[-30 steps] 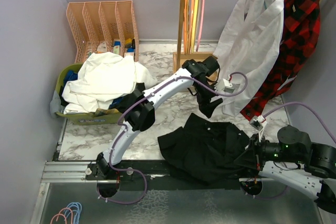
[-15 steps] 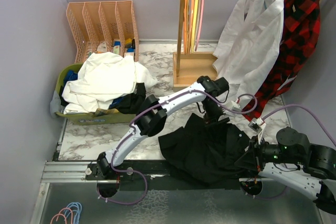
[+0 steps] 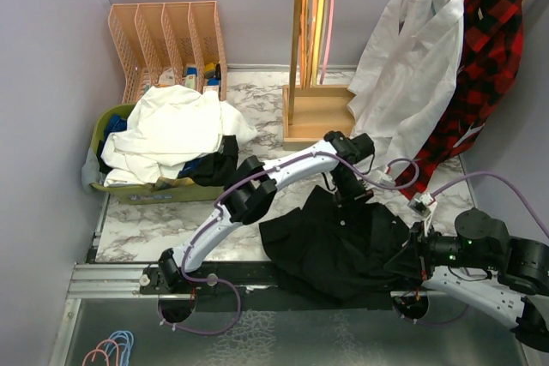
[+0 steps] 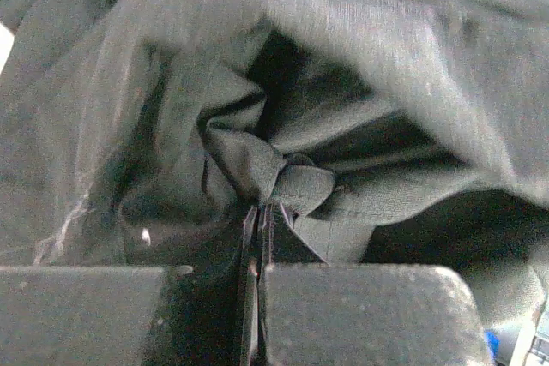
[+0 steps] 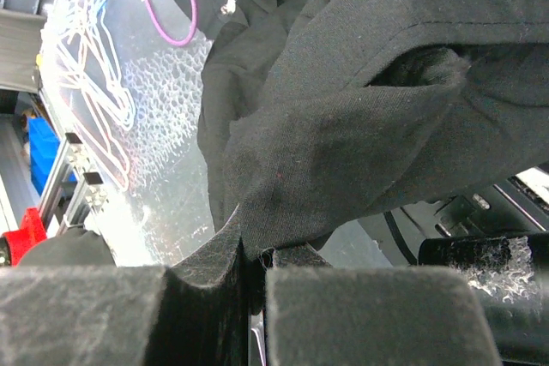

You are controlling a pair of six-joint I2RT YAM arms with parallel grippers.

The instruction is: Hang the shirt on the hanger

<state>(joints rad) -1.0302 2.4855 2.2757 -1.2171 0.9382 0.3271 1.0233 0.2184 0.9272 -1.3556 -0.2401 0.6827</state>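
The black shirt [image 3: 330, 250] lies crumpled on the marble table near its front edge. My left gripper [image 3: 352, 201] points down onto the shirt's far edge. In the left wrist view the gripper [image 4: 260, 212] is shut on a small bunched fold of the shirt [image 4: 386, 83]. My right gripper [image 3: 410, 261] is at the shirt's right side. In the right wrist view it [image 5: 254, 255] is shut on the hem of the shirt [image 5: 360, 126]. The pink hanger [image 3: 329, 15] hangs on the wooden rack at the back, beside orange and yellow ones.
A green basket [image 3: 99, 126] piled with white cloth stands at the left, with an orange file rack [image 3: 167, 40] behind it. The rack's wooden base [image 3: 313, 113] is just beyond the shirt. A white shirt [image 3: 412, 66] and a plaid shirt [image 3: 489, 57] hang at right. Loose hangers [image 3: 110, 351] lie front left.
My left gripper has come down from above the table onto the shirt's far edge and closed on a fold. The right gripper keeps its hold in place.
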